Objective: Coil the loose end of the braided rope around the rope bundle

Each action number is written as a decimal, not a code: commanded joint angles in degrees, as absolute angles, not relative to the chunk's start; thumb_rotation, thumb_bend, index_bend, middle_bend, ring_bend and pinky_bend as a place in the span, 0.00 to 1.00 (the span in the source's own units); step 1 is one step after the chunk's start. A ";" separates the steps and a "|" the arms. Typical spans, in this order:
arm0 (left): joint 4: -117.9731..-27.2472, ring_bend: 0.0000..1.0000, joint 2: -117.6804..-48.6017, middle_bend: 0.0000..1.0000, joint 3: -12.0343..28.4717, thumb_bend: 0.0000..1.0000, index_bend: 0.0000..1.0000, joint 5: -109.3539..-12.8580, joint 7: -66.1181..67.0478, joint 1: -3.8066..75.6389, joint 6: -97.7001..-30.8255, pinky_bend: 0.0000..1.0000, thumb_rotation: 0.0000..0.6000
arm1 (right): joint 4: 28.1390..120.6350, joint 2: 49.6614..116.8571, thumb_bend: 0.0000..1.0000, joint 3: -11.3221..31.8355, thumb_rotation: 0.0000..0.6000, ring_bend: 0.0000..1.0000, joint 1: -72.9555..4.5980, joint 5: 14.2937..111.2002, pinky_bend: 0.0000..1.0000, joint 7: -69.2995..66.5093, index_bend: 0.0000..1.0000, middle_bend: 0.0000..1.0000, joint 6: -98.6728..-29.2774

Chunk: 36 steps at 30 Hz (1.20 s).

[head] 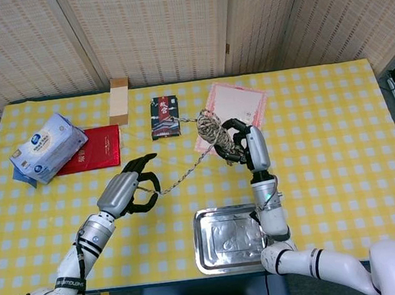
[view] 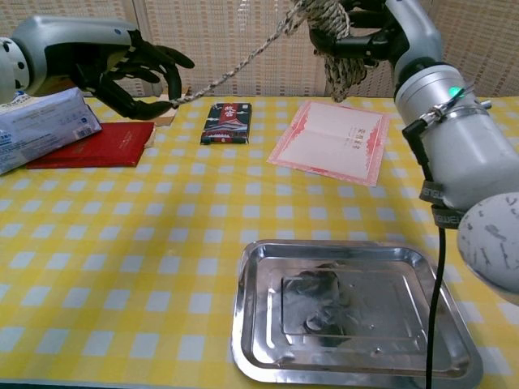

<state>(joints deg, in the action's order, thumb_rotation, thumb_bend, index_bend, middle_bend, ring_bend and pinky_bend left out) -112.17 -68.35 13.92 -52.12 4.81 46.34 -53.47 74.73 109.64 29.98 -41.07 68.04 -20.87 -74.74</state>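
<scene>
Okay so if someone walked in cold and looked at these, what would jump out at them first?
Probably the rope bundle, gripped in the raised right hand above the table's middle, with its loose end stretched taut down to the left hand, which pinches the tip. After that, the shiny metal tray at the near edge of the yellow checked table.

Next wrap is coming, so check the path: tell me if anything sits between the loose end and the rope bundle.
Nothing visible does. The left hand pinches the loose end, and the rope runs taut through open air up to the rope bundle held high by the right hand. The booklet and certificate lie flat on the table below.
</scene>
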 commanded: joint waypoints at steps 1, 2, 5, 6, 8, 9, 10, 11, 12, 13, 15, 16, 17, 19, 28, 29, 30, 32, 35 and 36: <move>-109.20 0.00 -69.12 0.07 12.71 0.52 0.58 -50.00 6.22 46.84 -52.45 0.00 1.00 | 80.01 104.80 0.60 28.77 1.00 0.97 -37.93 69.32 0.81 -25.83 0.92 0.83 -72.70; -108.38 0.00 -69.44 0.07 12.56 0.52 0.58 -49.19 6.53 47.04 -52.27 0.00 1.00 | 81.23 103.79 0.60 28.43 1.00 0.97 -37.39 69.64 0.81 -26.79 0.92 0.83 -72.30; -105.57 0.00 -70.53 0.07 12.39 0.52 0.58 -45.99 7.39 47.86 -51.59 0.00 1.00 | 85.07 100.66 0.60 27.04 1.00 0.97 -35.59 70.61 0.81 -29.77 0.92 0.83 -71.00; -104.86 0.00 -70.83 0.07 12.41 0.52 0.58 -45.17 7.65 48.09 -51.50 0.00 1.00 | 85.85 99.95 0.60 26.61 1.00 0.97 -35.20 71.06 0.81 -30.45 0.92 0.83 -70.78; -103.50 0.00 -71.44 0.07 12.44 0.52 0.58 -43.64 8.19 48.51 -51.47 0.00 1.00 | 87.20 98.69 0.60 25.86 1.00 0.97 -34.47 71.94 0.81 -32.02 0.92 0.83 -70.49; -102.73 0.00 -71.79 0.07 12.48 0.52 0.58 -42.68 8.51 48.76 -51.47 0.00 1.00 | 87.96 97.79 0.60 25.42 1.00 0.96 -34.00 72.53 0.81 -33.09 0.92 0.83 -70.30; -102.16 0.00 -72.05 0.07 12.50 0.52 0.58 -42.04 8.72 48.93 -51.46 0.00 1.00 | 88.31 97.22 0.60 25.12 1.00 0.96 -33.68 72.99 0.81 -33.61 0.92 0.83 -70.34; -101.61 0.00 -72.27 0.07 12.48 0.52 0.58 -41.42 8.95 49.10 -51.37 0.00 1.00 | 88.60 96.76 0.60 24.88 1.00 0.96 -33.39 73.47 0.81 -34.17 0.92 0.83 -70.48; -100.88 0.00 -72.54 0.07 12.36 0.52 0.58 -40.57 9.38 49.34 -51.22 0.00 1.00 | 89.08 96.14 0.60 24.57 1.00 0.97 -33.01 74.03 0.81 -35.20 0.92 0.83 -70.56; -100.27 0.00 -72.82 0.07 12.24 0.52 0.58 -39.96 9.80 49.55 -51.17 0.00 1.00 | 89.50 95.67 0.60 24.40 1.00 0.97 -32.73 74.33 0.81 -36.03 0.92 0.83 -70.56; -98.77 0.00 -73.62 0.07 11.71 0.52 0.58 -38.47 11.25 50.19 -50.99 0.00 1.00 | 90.25 94.70 0.60 24.04 1.00 0.97 -32.25 75.20 0.81 -37.87 0.92 0.83 -70.60; -98.14 0.00 -74.01 0.07 11.48 0.52 0.58 -37.82 11.95 50.47 -51.02 0.00 1.00 | 90.51 94.30 0.60 23.87 1.00 0.97 -32.07 75.61 0.81 -38.60 0.92 0.83 -70.64; -97.36 0.00 -74.57 0.07 11.14 0.52 0.58 -37.06 12.94 50.79 -51.26 0.00 1.00 | 90.79 93.87 0.60 23.73 1.00 0.97 -31.82 76.13 0.81 -39.64 0.92 0.83 -70.85; -96.35 0.00 -75.42 0.07 10.74 0.52 0.58 -35.97 14.33 51.24 -51.65 0.00 1.00 | 91.12 93.13 0.60 23.31 1.00 0.97 -31.55 76.78 0.81 -40.72 0.93 0.83 -70.77; -93.82 0.00 -77.94 0.07 11.18 0.52 0.58 -33.79 17.88 52.54 -54.07 0.00 1.00 | 90.44 87.62 0.60 18.16 1.00 0.97 -31.87 83.60 0.82 -42.43 0.93 0.84 -67.69; -94.18 0.00 -77.86 0.07 11.43 0.52 0.58 -34.38 18.04 52.58 -54.50 0.00 1.00 | 90.01 87.15 0.60 17.66 1.00 0.98 -32.12 84.40 0.82 -42.47 0.93 0.84 -67.45; -94.57 0.00 -77.77 0.07 11.64 0.52 0.58 -34.97 18.16 52.59 -54.93 0.00 1.00 | 89.70 86.95 0.60 17.38 1.00 0.98 -32.30 84.82 0.82 -42.35 0.93 0.84 -67.35; -95.57 0.00 -77.57 0.07 12.02 0.52 0.58 -36.65 18.59 52.59 -56.08 0.00 1.00 | 89.37 86.63 0.60 16.74 1.00 0.98 -32.77 85.67 0.82 -42.22 0.93 0.84 -67.05; -96.67 0.00 -77.44 0.07 12.52 0.52 0.58 -38.47 19.45 52.76 -57.54 0.00 1.00 | 89.37 85.98 0.60 15.60 1.00 0.98 -33.70 87.13 0.82 -41.84 0.93 0.84 -66.05; -97.31 0.00 -77.35 0.07 12.81 0.52 0.58 -39.17 19.77 52.87 -58.04 0.00 1.00 | 89.38 85.65 0.60 15.06 1.00 0.98 -34.19 87.80 0.82 -41.05 0.93 0.84 -65.48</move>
<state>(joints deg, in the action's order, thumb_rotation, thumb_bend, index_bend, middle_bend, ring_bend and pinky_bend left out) -96.52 -77.50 12.35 -38.32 19.21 52.71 -57.27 89.41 86.06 15.64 -33.66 87.16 -41.68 -66.05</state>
